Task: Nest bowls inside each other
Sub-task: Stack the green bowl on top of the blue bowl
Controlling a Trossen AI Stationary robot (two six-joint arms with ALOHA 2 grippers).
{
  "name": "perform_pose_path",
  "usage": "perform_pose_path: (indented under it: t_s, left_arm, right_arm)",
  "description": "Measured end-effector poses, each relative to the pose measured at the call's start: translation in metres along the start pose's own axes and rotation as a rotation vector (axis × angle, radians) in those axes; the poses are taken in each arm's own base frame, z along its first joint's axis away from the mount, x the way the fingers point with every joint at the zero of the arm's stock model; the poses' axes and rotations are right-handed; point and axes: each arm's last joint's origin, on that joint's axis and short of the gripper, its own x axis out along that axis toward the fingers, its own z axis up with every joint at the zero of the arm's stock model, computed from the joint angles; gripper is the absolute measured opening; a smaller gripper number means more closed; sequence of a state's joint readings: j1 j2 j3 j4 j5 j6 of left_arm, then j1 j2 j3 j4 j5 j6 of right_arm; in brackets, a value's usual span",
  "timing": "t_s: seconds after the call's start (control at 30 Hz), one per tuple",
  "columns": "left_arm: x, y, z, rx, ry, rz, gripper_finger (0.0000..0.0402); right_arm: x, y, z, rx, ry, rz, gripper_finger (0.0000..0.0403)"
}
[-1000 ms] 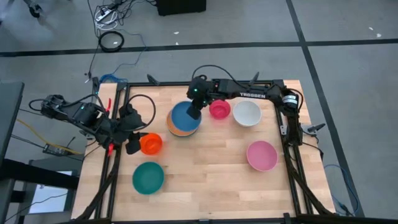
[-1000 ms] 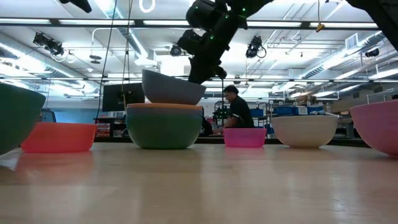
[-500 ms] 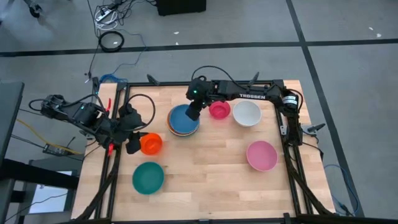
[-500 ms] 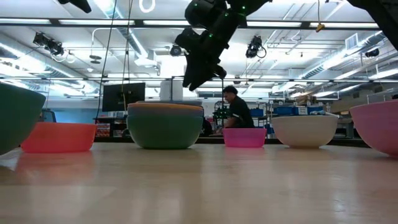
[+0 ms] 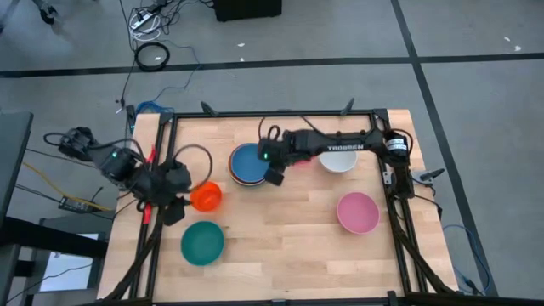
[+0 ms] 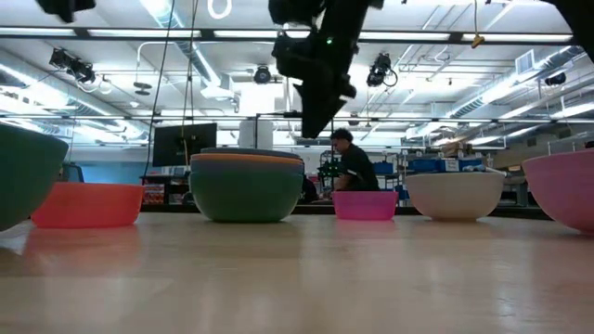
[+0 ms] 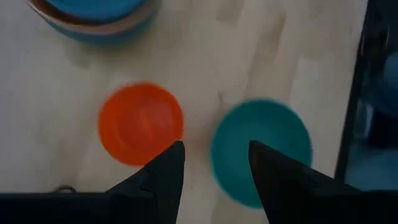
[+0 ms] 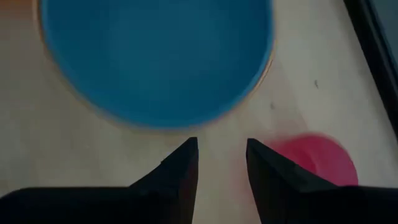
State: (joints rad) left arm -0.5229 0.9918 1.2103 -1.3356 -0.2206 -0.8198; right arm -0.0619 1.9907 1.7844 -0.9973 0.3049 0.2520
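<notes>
Above the counter, at the stack's three o'clock edge, the right end effector hovers spread and empty, having just released the blue bowl onto the stack.

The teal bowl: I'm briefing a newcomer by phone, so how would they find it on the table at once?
Start at the wooden table seen from above and go to the left arm's side, at the edge nearest the viewer. The teal bowl sits there alone, just below the smaller orange bowl near the left gripper. It is the only teal bowl, unstacked and empty.
</notes>
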Motion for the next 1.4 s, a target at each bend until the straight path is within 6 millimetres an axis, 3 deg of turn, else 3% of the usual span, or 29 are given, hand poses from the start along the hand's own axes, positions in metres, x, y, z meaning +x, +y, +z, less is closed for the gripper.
perform_pose_path:
  t_s: [0.2,0.37,0.5,0.67,0.8,1.0,1.4]
  left_arm:
    - [0.034,-0.001,-0.026,-0.027,0.125,0.083,0.0188]
    - [0.063,0.001,-0.048,-0.061,0.222,0.123,0.0188]
    - [0.079,-0.009,-0.058,-0.065,0.243,0.008,0.0188]
    - [0.083,-0.018,-0.068,0.024,0.233,-0.063,0.0188]
    - [0.084,-0.02,-0.077,0.154,0.239,-0.07,0.0188]
    - [0.089,-0.019,-0.081,0.13,0.209,-0.038,0.0188]
    - [0.1,-0.027,-0.081,-0.071,0.183,0.023,0.0188]
  right_arm:
    - [-0.027,0.049,-0.03,-0.089,0.043,-0.091,0.0122]
    - [-0.07,0.083,-0.063,-0.094,-0.002,-0.165,0.0118]
    - [-0.115,0.095,-0.094,-0.014,-0.052,-0.186,0.0118]
    - [-0.169,0.099,-0.131,0.145,-0.162,-0.13,0.0117]
    - [-0.198,0.104,-0.153,0.234,-0.259,-0.057,0.0117]
    - [-0.209,0.117,-0.17,0.292,-0.313,-0.014,0.0117]
    - [-0.204,0.125,-0.171,0.287,-0.31,-0.017,0.0116]
